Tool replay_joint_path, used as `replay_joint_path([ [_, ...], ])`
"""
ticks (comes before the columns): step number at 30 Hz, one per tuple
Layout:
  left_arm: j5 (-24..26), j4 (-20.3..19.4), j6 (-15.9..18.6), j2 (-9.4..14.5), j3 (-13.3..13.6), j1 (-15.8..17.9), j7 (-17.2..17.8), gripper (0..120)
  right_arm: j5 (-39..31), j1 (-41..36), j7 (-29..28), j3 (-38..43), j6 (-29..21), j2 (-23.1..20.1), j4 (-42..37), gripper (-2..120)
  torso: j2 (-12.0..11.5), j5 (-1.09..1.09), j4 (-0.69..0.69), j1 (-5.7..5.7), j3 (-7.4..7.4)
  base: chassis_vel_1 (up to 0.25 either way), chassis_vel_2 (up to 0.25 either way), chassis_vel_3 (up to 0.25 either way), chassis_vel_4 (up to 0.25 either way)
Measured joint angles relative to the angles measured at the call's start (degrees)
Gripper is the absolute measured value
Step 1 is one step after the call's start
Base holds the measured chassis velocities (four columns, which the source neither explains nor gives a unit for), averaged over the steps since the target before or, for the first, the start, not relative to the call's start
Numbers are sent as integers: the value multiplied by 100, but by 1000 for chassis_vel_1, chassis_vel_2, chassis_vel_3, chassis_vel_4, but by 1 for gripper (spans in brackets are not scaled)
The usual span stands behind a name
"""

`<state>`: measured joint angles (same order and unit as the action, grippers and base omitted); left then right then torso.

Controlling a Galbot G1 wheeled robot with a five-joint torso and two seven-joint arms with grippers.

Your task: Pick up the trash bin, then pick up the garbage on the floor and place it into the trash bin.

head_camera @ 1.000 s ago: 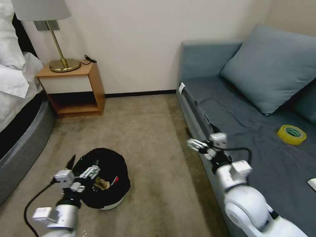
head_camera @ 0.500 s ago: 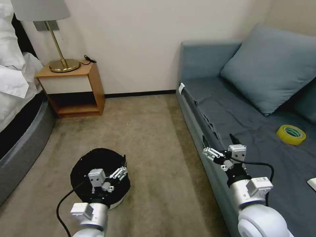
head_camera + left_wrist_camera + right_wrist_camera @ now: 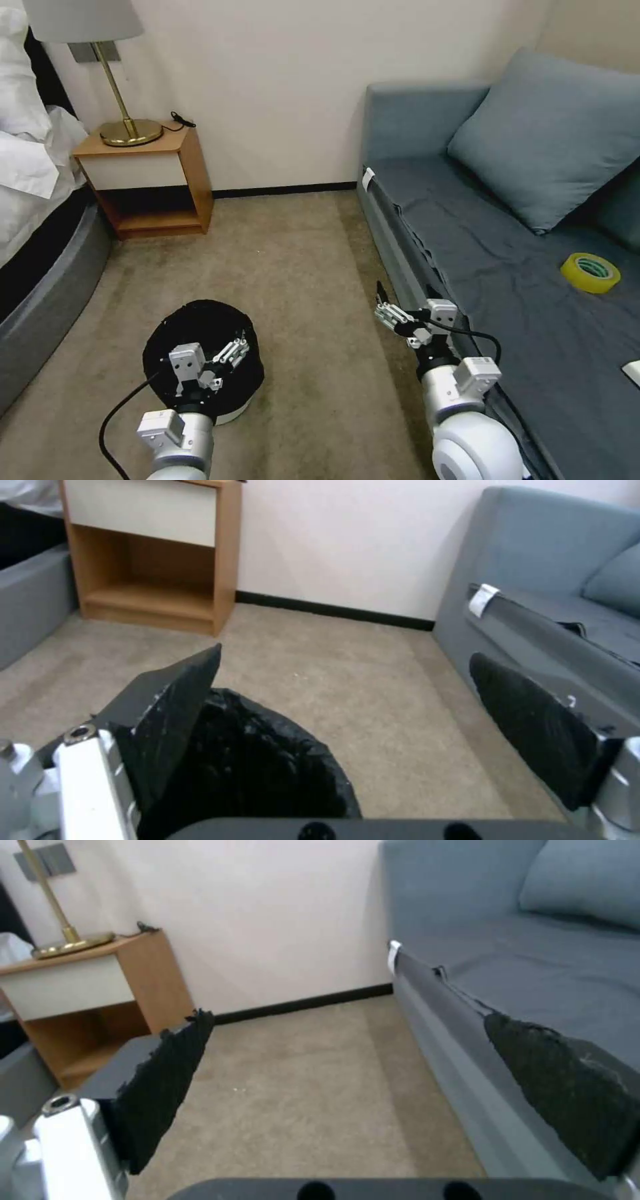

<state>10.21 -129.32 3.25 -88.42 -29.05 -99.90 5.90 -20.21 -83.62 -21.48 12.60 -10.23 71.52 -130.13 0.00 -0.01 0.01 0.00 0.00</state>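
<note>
The trash bin (image 3: 200, 320) is standing on the carpeted floor (image 3: 300, 267) near the bed's edge. The left pincer (image 3: 233, 348) is hovering released over its bag-lined rim. The right pincer (image 3: 387, 313) is hanging released beside the sofa's (image 3: 507, 267) front edge.

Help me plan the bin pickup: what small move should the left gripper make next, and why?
Probably lower the left gripper so its open fingers straddle the far-right rim of the bin, then close. It hangs over that black-bagged rim holding nothing, and the bin sits on the carpet.
</note>
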Motion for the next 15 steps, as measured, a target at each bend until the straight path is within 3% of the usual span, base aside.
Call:
replay_joint_path([
  [9, 23, 52, -34, 14, -83, 69, -9, 100, -125, 140, -1, 15, 8, -60, 61, 100, 0, 0, 0, 0, 0, 0, 0, 0, 0],
  [15, -10, 150, -37, 33, -118, 312, -33, 100, -242, 263, -1, 56, 15, -196, 132, 100, 0, 0, -1, 0, 0, 0, 0, 0, 0],
])
